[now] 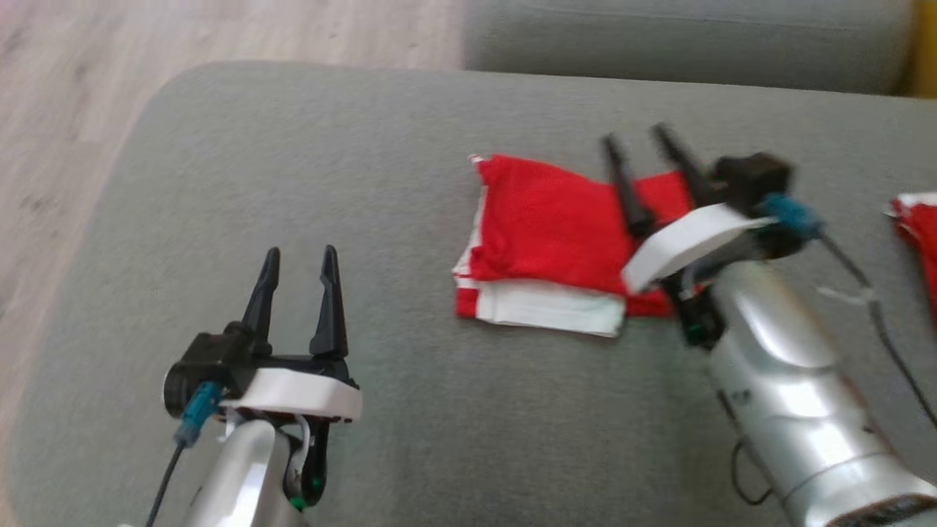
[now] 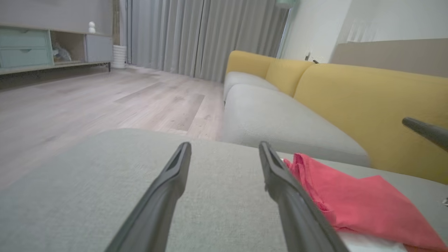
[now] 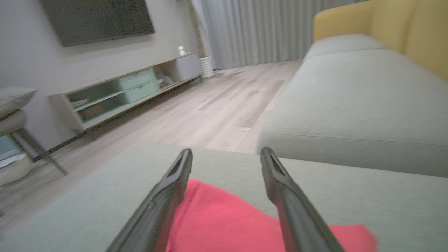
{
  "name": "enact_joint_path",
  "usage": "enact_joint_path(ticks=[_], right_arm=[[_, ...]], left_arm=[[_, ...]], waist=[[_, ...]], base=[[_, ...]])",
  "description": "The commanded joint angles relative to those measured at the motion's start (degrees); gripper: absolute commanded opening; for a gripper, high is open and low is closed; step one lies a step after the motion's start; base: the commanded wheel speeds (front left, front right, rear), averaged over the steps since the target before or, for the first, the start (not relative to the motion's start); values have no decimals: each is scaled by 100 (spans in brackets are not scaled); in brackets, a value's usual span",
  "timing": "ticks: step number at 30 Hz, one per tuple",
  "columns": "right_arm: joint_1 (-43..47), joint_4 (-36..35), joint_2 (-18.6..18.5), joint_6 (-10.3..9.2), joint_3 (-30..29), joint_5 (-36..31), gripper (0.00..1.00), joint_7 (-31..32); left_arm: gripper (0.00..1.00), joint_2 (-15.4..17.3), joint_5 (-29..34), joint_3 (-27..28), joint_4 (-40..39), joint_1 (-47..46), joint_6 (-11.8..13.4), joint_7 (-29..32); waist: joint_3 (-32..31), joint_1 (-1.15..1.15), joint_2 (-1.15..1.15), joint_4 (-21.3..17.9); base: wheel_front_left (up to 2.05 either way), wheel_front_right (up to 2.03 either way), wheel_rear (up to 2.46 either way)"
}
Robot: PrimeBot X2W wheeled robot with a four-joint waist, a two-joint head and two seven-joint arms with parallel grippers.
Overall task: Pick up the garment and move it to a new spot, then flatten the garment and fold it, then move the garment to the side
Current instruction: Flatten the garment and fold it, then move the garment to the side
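Lying folded, the red garment (image 1: 549, 219) shows white edges.

Soft, even indoor light; faint shadows; right tool (image 1: 634, 135) motion-blurred; wrist views soft-focused.

The head camera looks steeply down on the grey cushion (image 1: 307, 183); both wrist cameras skim low across it toward the floor (image 2: 105, 94), all sharing the red garment (image 1: 549, 219).
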Motion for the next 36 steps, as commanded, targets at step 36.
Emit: enact_joint_path(ticks=[36], right_arm=[[2542, -2708, 88, -5, -2277, -2002, 100, -77]], left_arm=[[100, 41, 138, 474, -192, 212, -99, -55]], waist=[[127, 0, 0, -825]], base=[[0, 0, 0]])
